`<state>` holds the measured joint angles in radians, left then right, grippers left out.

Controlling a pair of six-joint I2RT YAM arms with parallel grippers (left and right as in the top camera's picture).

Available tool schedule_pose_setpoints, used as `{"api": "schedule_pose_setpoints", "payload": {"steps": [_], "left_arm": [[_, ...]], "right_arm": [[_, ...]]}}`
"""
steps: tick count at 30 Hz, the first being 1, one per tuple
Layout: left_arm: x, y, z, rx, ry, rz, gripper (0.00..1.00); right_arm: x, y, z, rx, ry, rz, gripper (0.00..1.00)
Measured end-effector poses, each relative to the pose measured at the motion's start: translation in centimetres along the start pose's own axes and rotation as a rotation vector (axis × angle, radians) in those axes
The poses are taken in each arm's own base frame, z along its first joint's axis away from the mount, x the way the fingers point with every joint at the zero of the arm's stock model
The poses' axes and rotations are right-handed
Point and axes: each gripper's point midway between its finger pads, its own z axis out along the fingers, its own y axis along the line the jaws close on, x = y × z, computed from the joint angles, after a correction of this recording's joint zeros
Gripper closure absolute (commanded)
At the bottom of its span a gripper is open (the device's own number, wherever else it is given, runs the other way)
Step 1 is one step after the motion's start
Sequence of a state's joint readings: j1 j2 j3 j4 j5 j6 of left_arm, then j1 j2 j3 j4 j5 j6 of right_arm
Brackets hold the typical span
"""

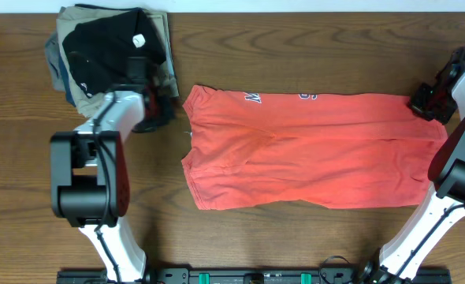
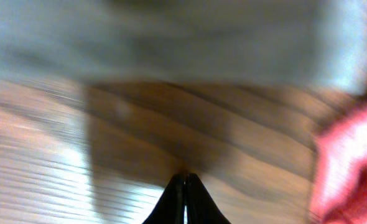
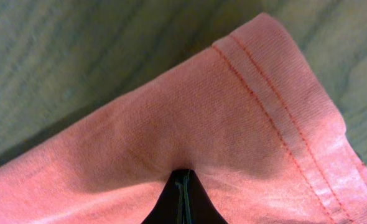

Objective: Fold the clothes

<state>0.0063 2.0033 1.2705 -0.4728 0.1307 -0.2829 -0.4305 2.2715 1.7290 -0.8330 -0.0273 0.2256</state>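
The red-orange T-shirt [image 1: 311, 150] lies flat across the middle of the table, folded over, with white lettering [image 1: 254, 98] showing along its far edge. My right gripper [image 1: 420, 102] is at the shirt's far right corner. In the right wrist view its jaws [image 3: 182, 177] are shut, and the fabric [image 3: 202, 112] puckers at their tip beside the stitched hem. My left gripper [image 1: 163, 112] is just left of the shirt, over bare wood. Its jaws [image 2: 185, 182] are shut and empty in a blurred view, with the shirt's edge [image 2: 351, 162] at the right.
A stack of folded garments sits at the far left. A black one [image 1: 106, 39] with a white tag lies on top of khaki [image 1: 160, 31] and blue [image 1: 53, 59] ones, close behind my left gripper. The table is brown wood [image 1: 295, 244].
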Motion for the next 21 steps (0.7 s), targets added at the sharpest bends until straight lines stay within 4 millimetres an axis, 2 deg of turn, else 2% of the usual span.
{"api": "schedule_pose_setpoints", "payload": {"steps": [4, 10, 13, 14, 15, 16, 17, 19, 21], "left_arm": [[-1.0, 2.3, -0.2, -0.035, -0.02, -0.044, 0.94], [-0.6, 2.8, -0.5, -0.06, -0.001, -0.024, 0.94], [0.0, 3.0, -1.4, -0.074, 0.015, -0.022, 0.93], [0.0, 3.0, -2.3, -0.075, 0.01, -0.022, 0.85], [-0.1, 2.9, -3.2, -0.074, 0.003, -0.019, 0.7], [-0.1, 2.7, -4.6, -0.068, -0.009, -0.021, 0.44], [-0.2, 2.5, -6.0, -0.057, -0.029, -0.027, 0.24], [-0.1, 1.7, -9.5, -0.019, -0.065, -0.024, 0.1], [0.7, 1.2, -12.7, 0.013, -0.081, -0.021, 0.06]], "right_arm": [[-0.8, 0.5, 0.1, -0.008, -0.034, -0.008, 0.99], [-1.6, 1.1, 0.0, 0.001, -0.041, -0.016, 0.99], [-2.2, 1.2, -1.1, 0.018, -0.019, 0.001, 0.95], [-2.6, 1.3, -1.8, 0.022, -0.013, 0.011, 0.9], [-3.0, 1.3, -2.6, 0.025, -0.015, 0.021, 0.86], [-3.7, 1.5, -4.1, 0.024, -0.027, 0.033, 0.8], [-4.1, 1.6, -5.1, 0.025, -0.035, 0.046, 0.78], [-4.8, 1.7, -7.6, 0.025, -0.048, 0.072, 0.76], [-4.8, 1.8, -9.8, 0.024, -0.043, 0.094, 0.76]]}}
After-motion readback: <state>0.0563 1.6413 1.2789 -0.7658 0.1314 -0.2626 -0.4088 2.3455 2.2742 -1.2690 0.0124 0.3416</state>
